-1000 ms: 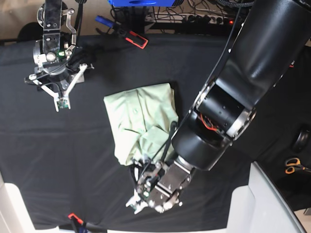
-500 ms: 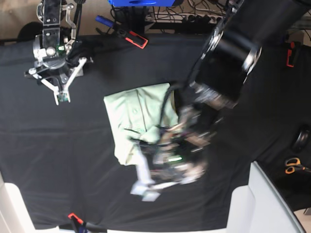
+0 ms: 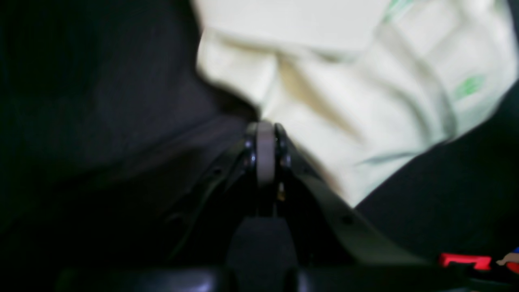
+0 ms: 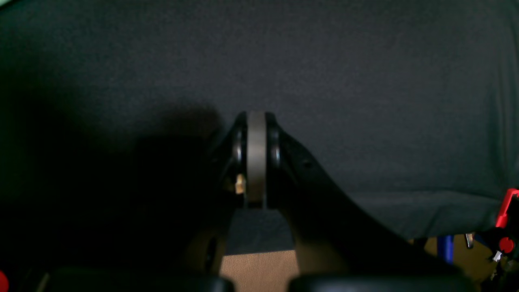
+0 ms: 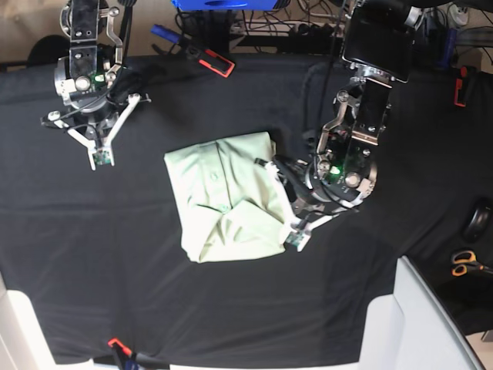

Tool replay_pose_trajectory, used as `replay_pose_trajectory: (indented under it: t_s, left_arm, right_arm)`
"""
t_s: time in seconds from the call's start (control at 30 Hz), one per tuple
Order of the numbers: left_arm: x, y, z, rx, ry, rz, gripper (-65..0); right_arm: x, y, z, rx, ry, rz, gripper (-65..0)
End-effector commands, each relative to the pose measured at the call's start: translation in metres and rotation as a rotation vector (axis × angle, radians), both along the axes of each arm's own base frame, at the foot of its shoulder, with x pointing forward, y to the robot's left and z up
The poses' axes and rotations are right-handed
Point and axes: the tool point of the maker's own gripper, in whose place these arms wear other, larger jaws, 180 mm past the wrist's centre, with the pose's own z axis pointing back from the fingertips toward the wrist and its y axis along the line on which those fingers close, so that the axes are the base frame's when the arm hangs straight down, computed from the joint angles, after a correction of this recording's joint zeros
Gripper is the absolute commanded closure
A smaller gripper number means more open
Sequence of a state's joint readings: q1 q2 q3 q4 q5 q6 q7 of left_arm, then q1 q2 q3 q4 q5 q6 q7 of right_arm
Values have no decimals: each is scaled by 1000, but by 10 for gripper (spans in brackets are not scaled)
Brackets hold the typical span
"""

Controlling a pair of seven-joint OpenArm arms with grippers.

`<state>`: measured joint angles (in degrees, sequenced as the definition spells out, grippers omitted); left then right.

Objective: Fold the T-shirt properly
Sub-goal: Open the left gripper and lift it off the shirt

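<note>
Pincers both closed, empty, left pincer beside T-shirt

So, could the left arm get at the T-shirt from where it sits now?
Probably yes. The left tool, shut and empty, sits right at the edge of the folded T-shirt with only black table cloth around and nothing between. It would have to open first.

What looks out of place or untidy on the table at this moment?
The T-shirt is folded into a compact bundle, but its edges are uneven and wrinkled, and it sits slightly askew on the black table cloth. Nothing looks damaged or spilled. The left tool is shut beside it.
</note>
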<state>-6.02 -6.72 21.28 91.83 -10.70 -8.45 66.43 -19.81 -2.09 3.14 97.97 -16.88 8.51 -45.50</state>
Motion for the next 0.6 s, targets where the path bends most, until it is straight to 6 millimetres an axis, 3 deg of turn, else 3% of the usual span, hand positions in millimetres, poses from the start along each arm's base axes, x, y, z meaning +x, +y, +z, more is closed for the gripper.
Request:
replay_pose_trajectory:
  t_s: [0.0, 0.07, 0.13, 0.23, 0.33, 0.37, 0.57]
  left_arm:
    - [21, 8, 19, -17, -73, 32, 0]
    - [30, 34, 24, -34, -83, 130, 0]
    - [36, 62, 30, -47, -97, 225, -54]
    - [38, 86, 35, -56, -114, 303, -240]
    - [35, 90, 31, -129, -91, 342, -425]
    - [33, 89, 27, -179, -75, 360, -448]
    - [24, 92, -1, -575, 69, 541, -450]
  right_arm:
    - [5, -1, 7, -8, -30, 2, -9]
    - [-1, -2, 4, -8, -16, 1, -12]
    - [-3, -2, 3, -8, -12, 1, -15]
    - [-4, -2, 2, -8, -10, 1, -15]
    - [-4, -2, 2, -8, -10, 1, -15]
    - [-4, -2, 2, -8, -10, 1, -16]
    - [-4, -2, 2, -8, -10, 1, -16]
